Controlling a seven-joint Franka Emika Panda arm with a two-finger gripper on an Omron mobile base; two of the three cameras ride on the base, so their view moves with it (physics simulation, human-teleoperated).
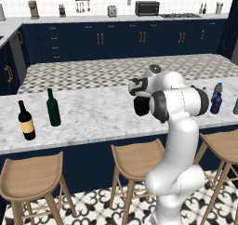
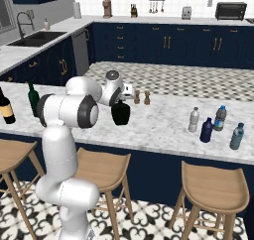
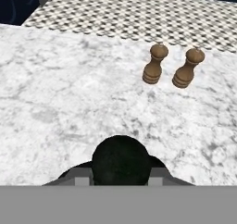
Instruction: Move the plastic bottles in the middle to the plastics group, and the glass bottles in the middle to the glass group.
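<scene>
Stools (image 2: 104, 167) line the near edge of the tabletop (image 2: 163, 127), and just past them, over its middle, the gripper (image 3: 120, 177) is clamped on the squat dark glass bottle (image 2: 120, 113); in the hand view the round black body sits between the two fingertips (image 3: 82, 173). Whether the bottle's base is touching the marble or just clear of it cannot be told.

The step in hand looks like carrying this bottle to the glass group. To do it well, the arm should lift straight up first, keep the bottle upright, and travel along the near side, away from the two wooden mills (image 3: 170, 69) standing behind. It should set down beside, not against, the green wine bottle (image 1: 53, 109) and the tan-labelled wine bottle (image 1: 26, 121) toward the left end.

Toward the right end stand the clear grey bottle (image 2: 194, 120) and navy bottle (image 2: 206, 130), near the blue-labelled bottle (image 2: 220, 118) and teal bottle (image 2: 237, 136). Whether any bottle holds liquid cannot be told.
</scene>
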